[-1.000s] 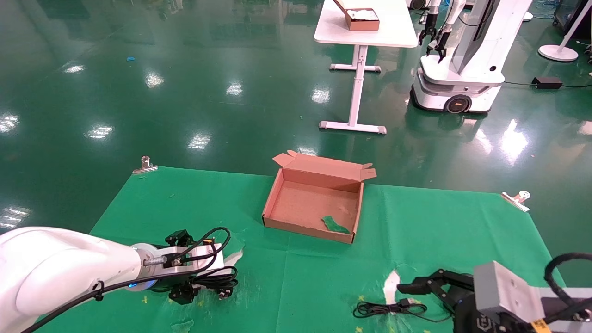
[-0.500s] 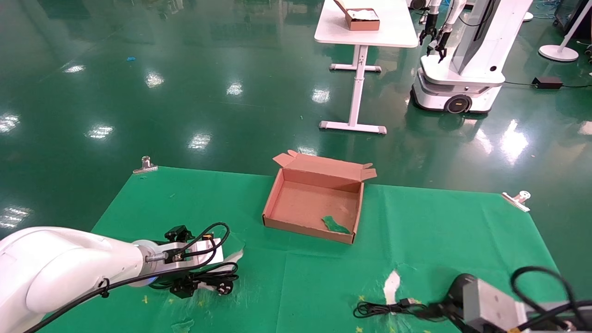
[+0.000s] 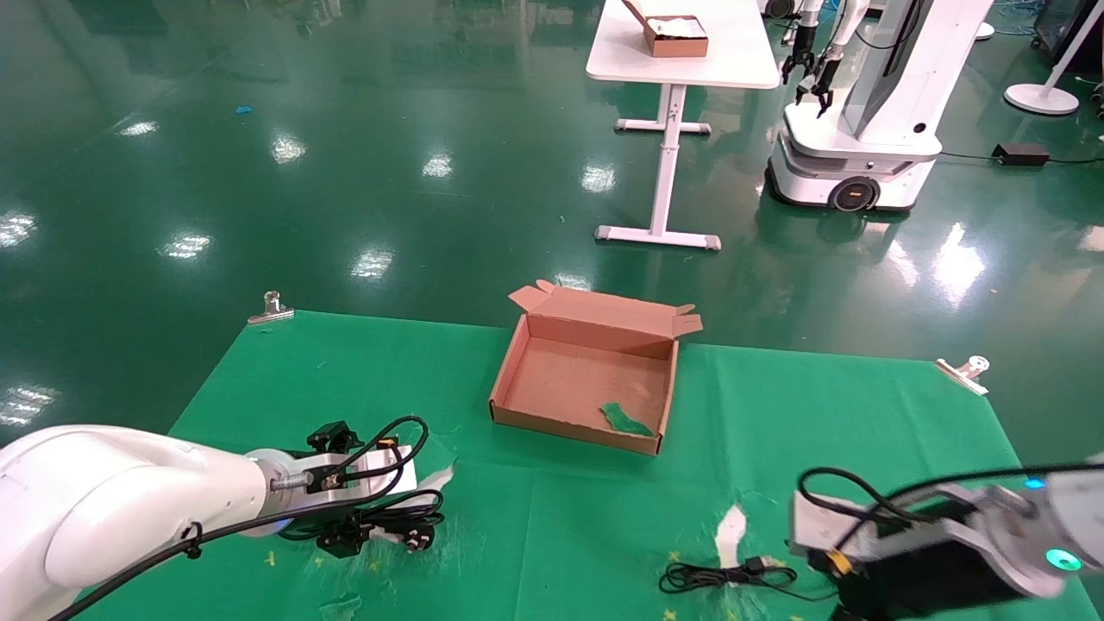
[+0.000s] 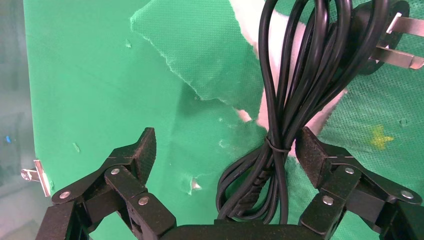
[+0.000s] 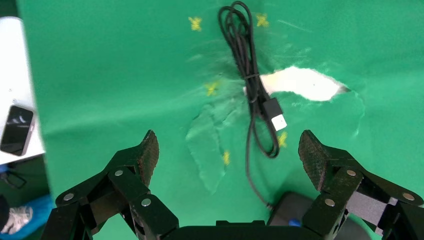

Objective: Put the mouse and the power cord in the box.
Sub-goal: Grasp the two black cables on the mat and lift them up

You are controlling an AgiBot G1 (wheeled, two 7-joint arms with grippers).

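The power cord (image 4: 280, 125) lies coiled and tied on the green cloth, its pronged plug (image 4: 380, 40) at the far end. My left gripper (image 4: 226, 145) stands open astride the bundle, which sits close to one finger (image 4: 312, 155); in the head view this is at the front left (image 3: 354, 526). The black mouse (image 5: 300, 215) shows just under my open right gripper (image 5: 228, 145), beside one finger. Its thin cable (image 5: 252, 85) and USB plug (image 5: 277, 112) trail away over the cloth (image 3: 724, 576). The brown box (image 3: 569, 427) stands open at table centre, away from both grippers.
A green scrap (image 3: 625, 420) lies inside the box. The cloth is torn in places, with white showing through (image 3: 731, 526). Metal clips (image 3: 272, 306) (image 3: 966, 371) hold its far corners. Beyond stand a white table (image 3: 681, 52) and another robot (image 3: 862, 129).
My right wrist has swung in from the right and turned over the mouse, hiding its fingers in the head view. The left gripper shifted slightly over the power cord, then held still.
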